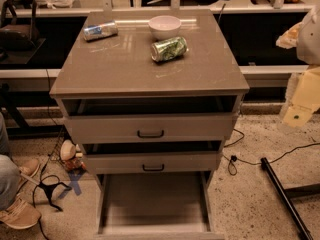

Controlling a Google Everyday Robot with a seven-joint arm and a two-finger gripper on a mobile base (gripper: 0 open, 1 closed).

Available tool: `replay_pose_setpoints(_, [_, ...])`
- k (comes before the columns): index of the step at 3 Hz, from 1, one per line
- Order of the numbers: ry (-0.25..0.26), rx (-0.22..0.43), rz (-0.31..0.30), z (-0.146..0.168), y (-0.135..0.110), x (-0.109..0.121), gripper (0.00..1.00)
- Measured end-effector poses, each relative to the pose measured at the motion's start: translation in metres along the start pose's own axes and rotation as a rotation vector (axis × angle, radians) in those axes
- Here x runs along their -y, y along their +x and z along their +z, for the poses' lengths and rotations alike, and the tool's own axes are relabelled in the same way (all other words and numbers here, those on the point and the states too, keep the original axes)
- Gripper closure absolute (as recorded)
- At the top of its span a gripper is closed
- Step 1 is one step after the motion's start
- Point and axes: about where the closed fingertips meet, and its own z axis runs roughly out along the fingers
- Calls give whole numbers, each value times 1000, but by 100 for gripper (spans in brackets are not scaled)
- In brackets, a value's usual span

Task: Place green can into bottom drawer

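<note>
The green can [169,49] lies on its side on the cabinet top [125,69], just in front of and to the right of a white bowl [164,26]. The bottom drawer [154,204] is pulled out at the foot of the cabinet, and its flat floor is bare. My gripper [300,106] shows as a cream-coloured part of the arm at the right edge of the view. It hangs off to the right of the cabinet, higher than the cabinet top, well apart from the can.
A silver-and-blue can [100,31] lies on the top at the back left. The two upper drawers [150,128] with black handles stand slightly ajar. Cables [235,159] and a black bar [285,196] lie on the floor at right. A person's feet [17,211] are at left.
</note>
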Motion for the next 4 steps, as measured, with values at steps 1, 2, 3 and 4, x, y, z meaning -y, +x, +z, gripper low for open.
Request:
replay_pose_setpoints(1, [2,7,-9,4,-3,5,0])
replay_pose_setpoints(2, [6,29,-43,18,-12,22,0])
replay_pose_setpoints(3, [9,41,-89,37,-26,60,0])
replay_pose_setpoints(4, [27,48,-127,63,-55,114,0])
